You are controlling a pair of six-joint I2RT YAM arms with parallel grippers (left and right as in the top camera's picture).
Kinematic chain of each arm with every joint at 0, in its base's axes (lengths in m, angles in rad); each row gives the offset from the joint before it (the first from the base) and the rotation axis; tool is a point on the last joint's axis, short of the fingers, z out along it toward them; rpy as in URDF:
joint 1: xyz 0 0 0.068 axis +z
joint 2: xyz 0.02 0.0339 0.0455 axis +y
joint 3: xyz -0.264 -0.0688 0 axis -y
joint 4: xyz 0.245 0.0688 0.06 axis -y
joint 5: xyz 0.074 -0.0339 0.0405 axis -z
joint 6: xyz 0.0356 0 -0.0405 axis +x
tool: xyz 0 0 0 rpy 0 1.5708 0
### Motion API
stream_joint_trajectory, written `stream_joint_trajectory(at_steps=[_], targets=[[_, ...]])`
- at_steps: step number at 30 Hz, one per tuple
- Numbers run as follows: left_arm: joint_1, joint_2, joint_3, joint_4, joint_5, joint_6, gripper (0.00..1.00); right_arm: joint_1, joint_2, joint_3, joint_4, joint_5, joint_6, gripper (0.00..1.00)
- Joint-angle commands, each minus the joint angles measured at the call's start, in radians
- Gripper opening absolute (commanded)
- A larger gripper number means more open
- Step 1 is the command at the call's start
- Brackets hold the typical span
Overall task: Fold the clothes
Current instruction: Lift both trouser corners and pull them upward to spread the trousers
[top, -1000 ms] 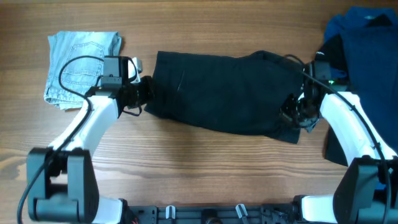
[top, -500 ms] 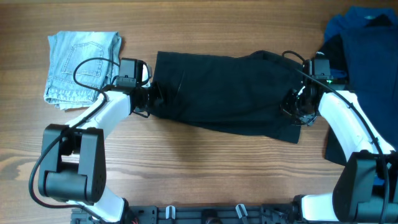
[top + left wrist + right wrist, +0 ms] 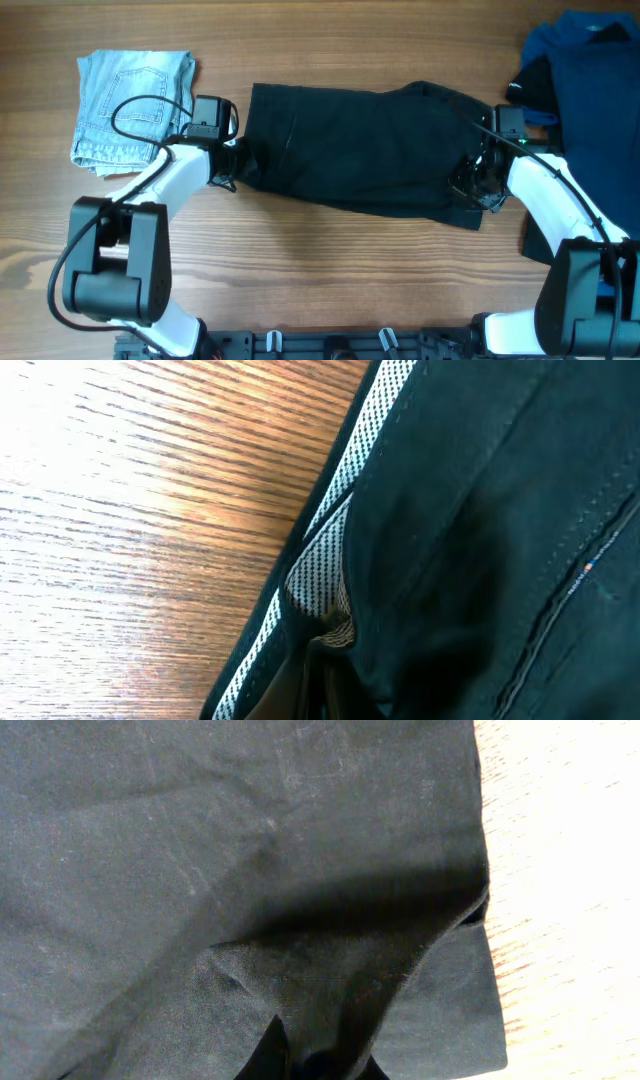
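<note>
Where we find the black shorts [image 3: 370, 150]: spread flat across the middle of the wooden table [image 3: 330, 290], waistband at the left end and hem at the right.
Left gripper [image 3: 238, 162]: we see it at the left edge of the shorts, low against the cloth, with its white arm running back to the near left.
Left claw's hold: in the wrist view the left gripper [image 3: 322, 672] is pinched onto the waistband, and the checked lining [image 3: 318, 575] puckers where it runs in between the fingers.
Right gripper [image 3: 470, 185]: we place it at the lower right corner of the shorts, just inside the hem.
Right claw's hold: in its own view the right gripper [image 3: 318, 1060] is clamped on a fold of black cloth, which rises in a ridge toward the fingers; bare table shows just beyond the hem.
Folded jeans [image 3: 132, 108]: we note light blue denim at the far left, well apart from the shorts and behind the left arm's cable.
Pile of blue clothes [image 3: 590, 70]: heaped at the right edge, near the right arm.
</note>
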Motion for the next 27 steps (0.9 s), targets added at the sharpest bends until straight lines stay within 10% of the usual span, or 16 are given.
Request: stream_joint_trajectory(at_steps=[1, 27], targets=[[-0.004, 0.09, -0.013, -0.004, -0.024, 0.004, 0.04, -0.003, 0.011, -0.019, 0.007, 0.033, 0.016, 0.04], [-0.003, 0.248, -0.013, -0.391, -0.031, -0.052, 0.04, -0.003, 0.011, -0.155, 0.076, -0.127, 0.014, 0.04]])
